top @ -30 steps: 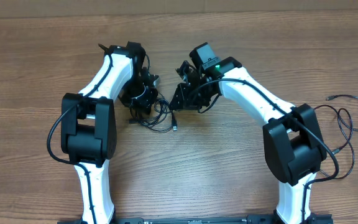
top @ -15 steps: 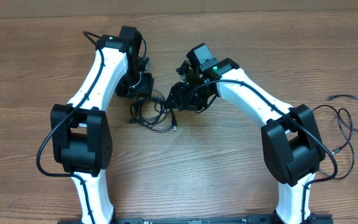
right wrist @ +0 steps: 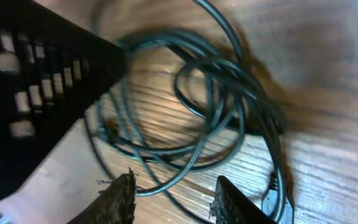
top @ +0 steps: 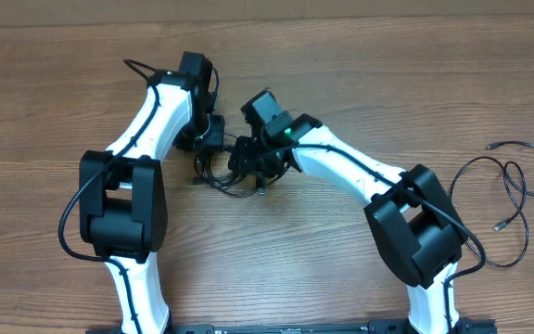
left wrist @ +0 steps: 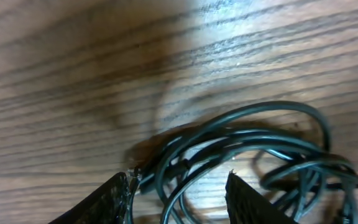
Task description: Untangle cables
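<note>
A tangle of thin black cables (top: 222,177) lies on the wooden table between the two arms. My left gripper (top: 208,139) hovers at the tangle's upper left edge. In the left wrist view its jaws (left wrist: 178,186) stand apart, with cable loops (left wrist: 253,140) running loosely between the fingertips (left wrist: 107,200). My right gripper (top: 251,163) is low over the tangle's right side. In the right wrist view it (right wrist: 174,190) is open, with strands of cable (right wrist: 210,99) lying between and beyond the fingers, untouched. A plug connector (right wrist: 277,200) lies just right of the right finger.
Another thin black cable (top: 514,186) lies loosely looped at the table's far right, apart from the tangle. The left arm's gripper body (right wrist: 36,87) fills the upper left of the right wrist view, close to the right gripper.
The left gripper has opened and pulled back to the tangle's upper left edge. The right arm has swung left and down over the tangle, its jaws wider than before.
</note>
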Robot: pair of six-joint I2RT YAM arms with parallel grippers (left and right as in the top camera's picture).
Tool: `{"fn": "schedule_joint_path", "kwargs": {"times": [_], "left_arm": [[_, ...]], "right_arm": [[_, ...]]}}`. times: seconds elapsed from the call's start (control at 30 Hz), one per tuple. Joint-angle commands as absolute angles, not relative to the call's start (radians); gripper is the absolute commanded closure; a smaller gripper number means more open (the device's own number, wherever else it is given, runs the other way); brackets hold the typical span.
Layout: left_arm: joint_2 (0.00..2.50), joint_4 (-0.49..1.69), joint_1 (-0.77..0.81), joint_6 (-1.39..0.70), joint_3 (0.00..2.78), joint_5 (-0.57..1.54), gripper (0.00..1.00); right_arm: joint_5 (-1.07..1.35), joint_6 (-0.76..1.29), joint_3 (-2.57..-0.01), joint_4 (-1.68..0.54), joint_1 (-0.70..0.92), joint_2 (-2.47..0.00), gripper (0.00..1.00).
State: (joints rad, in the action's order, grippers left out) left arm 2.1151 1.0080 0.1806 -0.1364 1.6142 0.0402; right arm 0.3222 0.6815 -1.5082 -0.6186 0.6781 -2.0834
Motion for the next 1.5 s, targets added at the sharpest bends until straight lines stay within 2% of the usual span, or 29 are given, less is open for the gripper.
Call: {"fn": "schedule_joint_path", "kwargs": {"times": [0.0, 0.1, 0.17, 0.23, 0.27, 0.3, 0.63, 0.9, 1.0, 1.1, 1.23, 1.47], "left_arm": [[2.127, 0.954, 0.175, -0.151, 1.552, 0.053, 0.48], [2.127, 0.916, 0.175, -0.151, 1.521, 0.053, 0.49], [2.127, 0.891, 0.175, -0.151, 1.504, 0.053, 0.58], [2.127, 0.887, 0.175, -0.150, 1.500, 0.053, 0.80], [2.126, 0.891, 0.175, -0.150, 1.501, 0.053, 0.96], [2.126, 0.899, 0.175, -0.150, 1.501, 0.053, 0.96], [2.119, 1.023, 0.129, -0.159, 1.574, 0.048, 0.96], [2.009, 1.064, 0.066, -0.192, 1.636, 0.061, 0.96], [1.965, 1.076, 0.050, -0.193, 1.636, 0.206, 0.96], [1.962, 1.077, 0.058, -0.172, 1.634, 0.337, 0.96], [1.990, 1.056, 0.105, -0.200, 1.606, 0.345, 0.96], [2.014, 1.024, 0.173, -0.245, 1.579, 0.345, 0.96]], "right_arm": [[0.237, 0.752, -1.432, -0.538, 0.715, -2.095, 0.59], [0.235, 0.790, -1.382, -0.460, 0.733, -2.099, 0.60], [0.235, 0.789, -1.364, -0.421, 0.738, -2.104, 0.64], [0.230, 0.789, -1.351, -0.389, 0.738, -2.106, 0.72], [0.215, 0.787, -1.349, -0.389, 0.737, -2.106, 0.84], [0.207, 0.776, -1.349, -0.391, 0.733, -2.106, 0.96], [0.210, 0.594, -1.355, -0.544, 0.604, -1.962, 0.96], [0.210, 0.442, -1.355, -0.709, 0.449, -1.904, 0.96], [0.279, 0.403, -1.355, -0.747, 0.401, -1.904, 0.96], [0.405, 0.384, -1.355, -0.730, 0.391, -1.906, 0.73], [0.431, 0.388, -1.354, -0.706, 0.409, -1.910, 0.62], [0.428, 0.451, -1.346, -0.679, 0.431, -1.940, 0.48]]}}
